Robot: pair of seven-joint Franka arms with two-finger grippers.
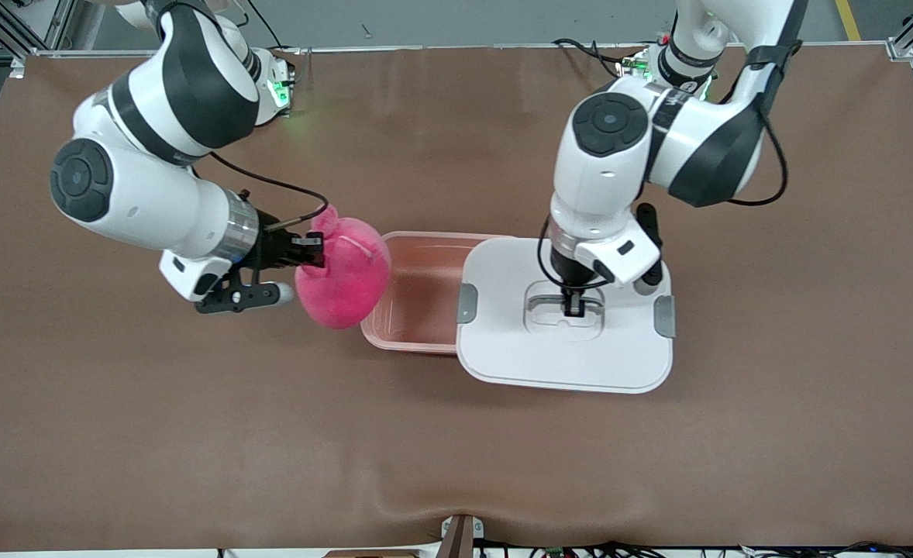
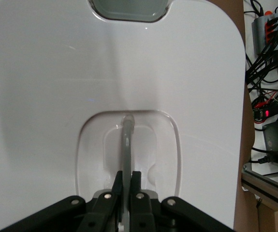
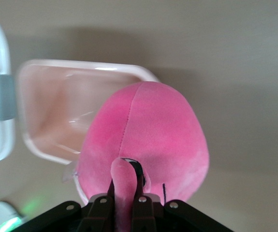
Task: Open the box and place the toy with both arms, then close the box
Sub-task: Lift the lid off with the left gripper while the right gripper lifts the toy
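Note:
The box is an open translucent pink tub in the middle of the table, nothing visible inside it. Its white lid hangs level over the tub's end toward the left arm, covering that part. My left gripper is shut on the lid's clear handle in the recess; the lid fills the left wrist view. My right gripper is shut on an ear of the hot-pink plush toy, which hangs over the tub's rim at the right arm's end. In the right wrist view the toy hangs before the tub.
A brown mat covers the whole table. A grey clip on the lid juts over the tub's opening, another clip at the lid's other end. Cables and electronics show past the lid's edge.

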